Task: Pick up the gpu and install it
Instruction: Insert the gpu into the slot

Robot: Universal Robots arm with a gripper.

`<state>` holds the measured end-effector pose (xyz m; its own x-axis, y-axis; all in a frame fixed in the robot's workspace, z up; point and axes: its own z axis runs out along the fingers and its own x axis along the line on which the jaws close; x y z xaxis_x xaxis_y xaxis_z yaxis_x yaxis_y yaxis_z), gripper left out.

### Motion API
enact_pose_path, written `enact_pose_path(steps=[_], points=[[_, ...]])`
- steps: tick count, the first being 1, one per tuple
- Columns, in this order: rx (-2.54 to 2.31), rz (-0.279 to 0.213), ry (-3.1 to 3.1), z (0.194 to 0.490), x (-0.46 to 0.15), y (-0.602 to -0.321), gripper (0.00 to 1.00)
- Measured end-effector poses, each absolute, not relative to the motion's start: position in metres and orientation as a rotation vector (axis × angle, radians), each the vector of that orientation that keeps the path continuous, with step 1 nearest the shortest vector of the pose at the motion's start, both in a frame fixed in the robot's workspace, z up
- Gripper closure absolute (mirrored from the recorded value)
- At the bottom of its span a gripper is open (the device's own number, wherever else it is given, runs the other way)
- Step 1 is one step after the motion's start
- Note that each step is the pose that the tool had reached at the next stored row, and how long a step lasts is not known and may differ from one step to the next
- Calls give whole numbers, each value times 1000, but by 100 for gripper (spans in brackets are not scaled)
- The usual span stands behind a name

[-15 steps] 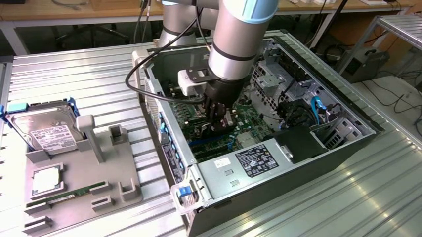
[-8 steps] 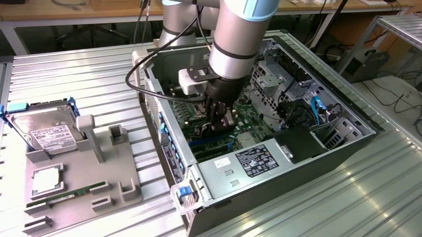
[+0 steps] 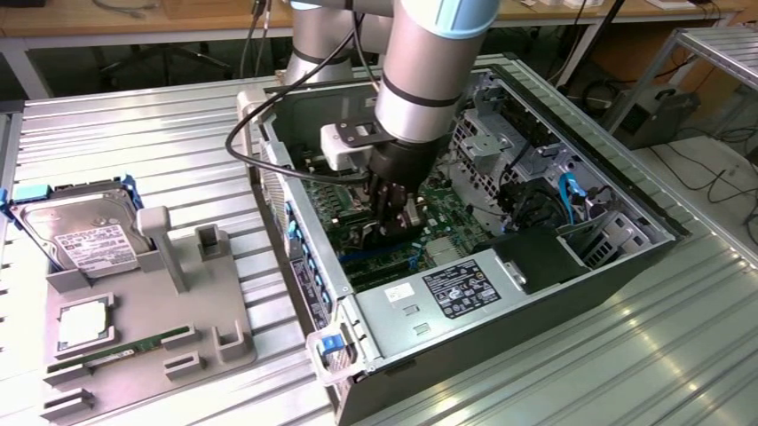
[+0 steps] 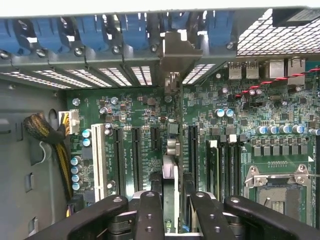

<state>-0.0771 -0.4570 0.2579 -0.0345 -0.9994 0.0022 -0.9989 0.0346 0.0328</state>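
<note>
So the arm is reached down into the open PC case (image 3: 616, 257), which is laid on its side on the ribbed metal worktop (image 3: 142, 151). The claw (image 3: 389, 232) is held low over the motherboard (image 3: 456, 200), toward the rear of the case.

From the wrist view the gpu (image 4: 170, 170) is seen edge-on, stood upright between the black fingers (image 4: 149, 215) and pinched by them on both sides. Its silver bracket (image 4: 177, 52) is lined up at the rear slot openings of the case, under the row of blue retention clips (image 4: 95, 30). The card's lower edge is sat in line with one of the black expansion slots (image 4: 192, 150), between the slots on either side; whether it's fully seated can't be made out.

An empty CPU socket (image 4: 280, 187) is visible on the board next to the RAM slots (image 4: 225, 160), and a bundle of yellow and black cables (image 4: 47, 132) is plugged into a white connector at the board's edge.

Out on the worktop, at the exterior view's left, a grey parts holder (image 3: 154, 346) is parked close beside the case. A silver hard drive (image 3: 83, 235) with a white label is stood in it, and a green memory stick (image 3: 124, 346) is laid flat near its front.
</note>
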Motion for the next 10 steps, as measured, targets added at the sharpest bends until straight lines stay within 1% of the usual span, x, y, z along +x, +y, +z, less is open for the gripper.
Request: enact_pose_path(steps=[10], points=[[2168,-38,-2243,251,-77,-454,74]])
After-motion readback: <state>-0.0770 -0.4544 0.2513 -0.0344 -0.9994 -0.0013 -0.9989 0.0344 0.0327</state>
